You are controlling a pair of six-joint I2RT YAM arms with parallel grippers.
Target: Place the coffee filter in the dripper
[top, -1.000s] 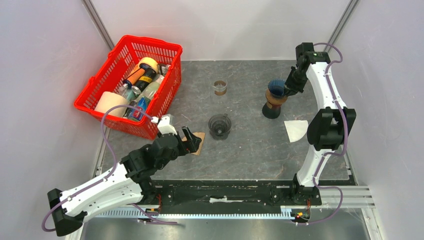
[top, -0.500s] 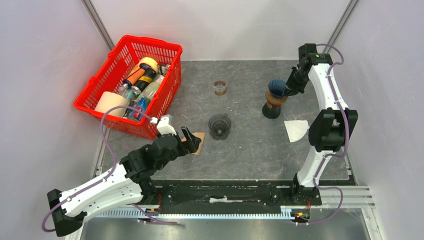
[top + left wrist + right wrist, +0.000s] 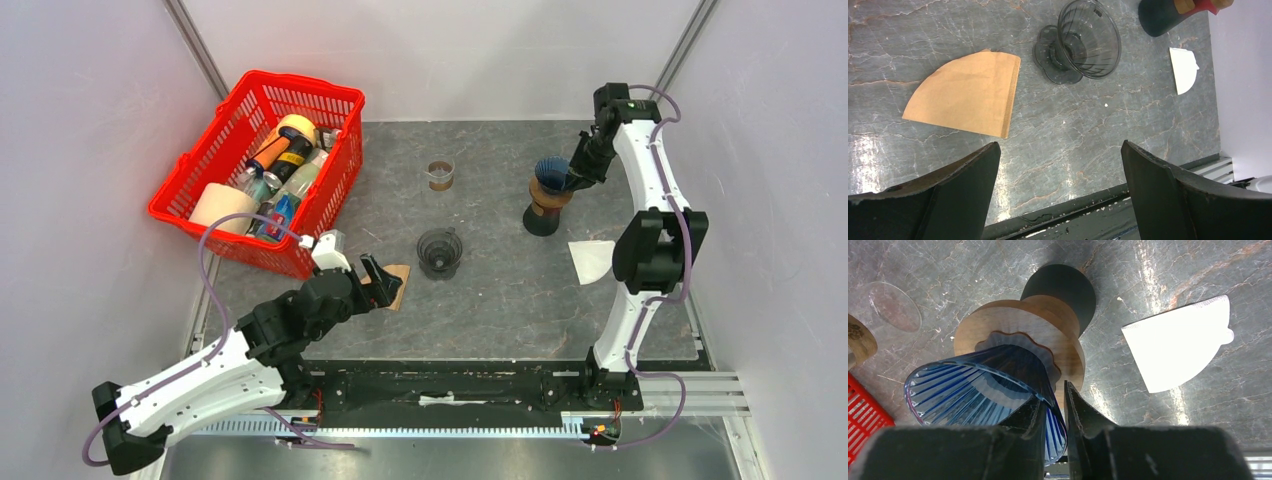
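Coffee filter [image 3: 965, 92], brown, lies flat on the table [image 3: 1073, 125] just beside the glass dripper [image 3: 1083, 42], so your left gripper [image 3: 1058, 150] hangs wide open above it for a pinch, while on your right gripper [image 3: 1054, 397] the 2 narrow jaws straddle the rim of the blue dripper [image 3: 978, 385], grip undeterminable, likely steadying it.

Table [image 3: 1088, 130]: grey, stone-look, veined, slight sheen.
Brown filter [image 3: 965, 95]: matt paper, crimped seam.
White filter [image 3: 1183, 67]: matt paper.
Smoky dripper [image 3: 1083, 42]: clear and glossy; glass or plastic cannot be told.
Blue dripper [image 3: 983, 390]: translucent, ribbed, glossy.
Collar [image 3: 1048, 330]: smooth wood.
Base [image 3: 1068, 287]: matt black.
Basket [image 3: 190, 190]: red plastic lattice.
Left fingers [image 3: 963, 195]: matt black.
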